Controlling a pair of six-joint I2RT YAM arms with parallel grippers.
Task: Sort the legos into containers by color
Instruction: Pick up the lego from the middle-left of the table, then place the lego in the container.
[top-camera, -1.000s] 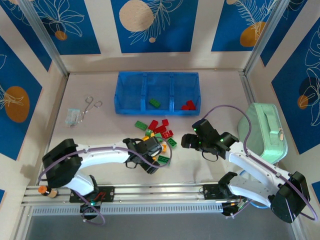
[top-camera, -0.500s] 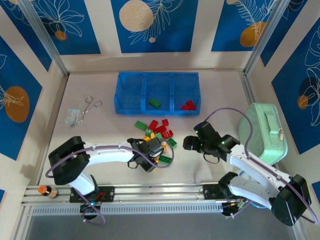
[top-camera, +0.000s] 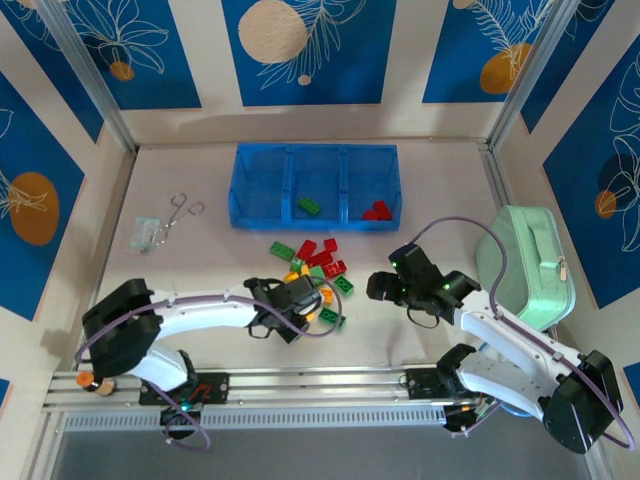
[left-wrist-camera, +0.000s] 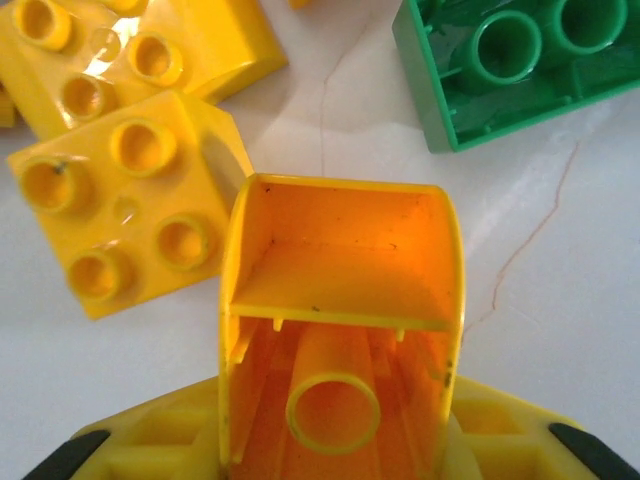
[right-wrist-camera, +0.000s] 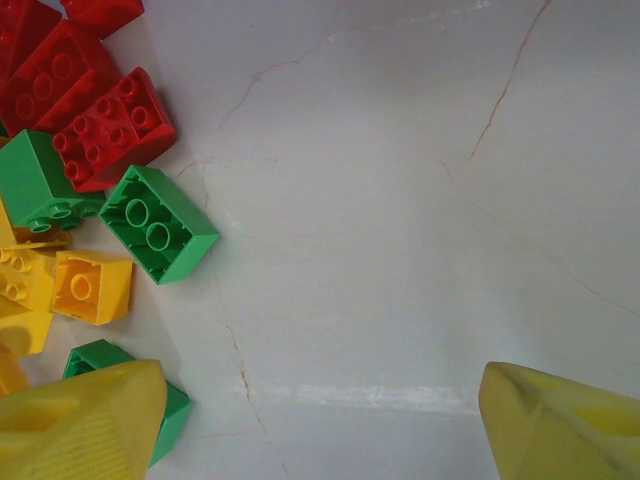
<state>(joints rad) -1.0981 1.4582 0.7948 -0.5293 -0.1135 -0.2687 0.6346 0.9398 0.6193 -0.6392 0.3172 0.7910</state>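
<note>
The yellow brick, a glossy hollow shell with a central tube, is clamped in the left gripper at the 6 o'clock edge of the pile; the right gripper is spread, holding nothing. A straight lift clear of the neighbouring bricks, smooth and studded, is judged best. The brick is then carried toward 12 o'clock to the left compartment of the translucent tray.

Worktop: tray at 12 o'clock, single brick in its middle compartment, brick cluster in its right one. Loose bricks lie at centre, before the tray; scissors and packet at 9 o'clock, case at 3 o'clock. Left claw, at their 6 o'clock edge, encloses a held brick; right claw stands at their 3 o'clock.
</note>
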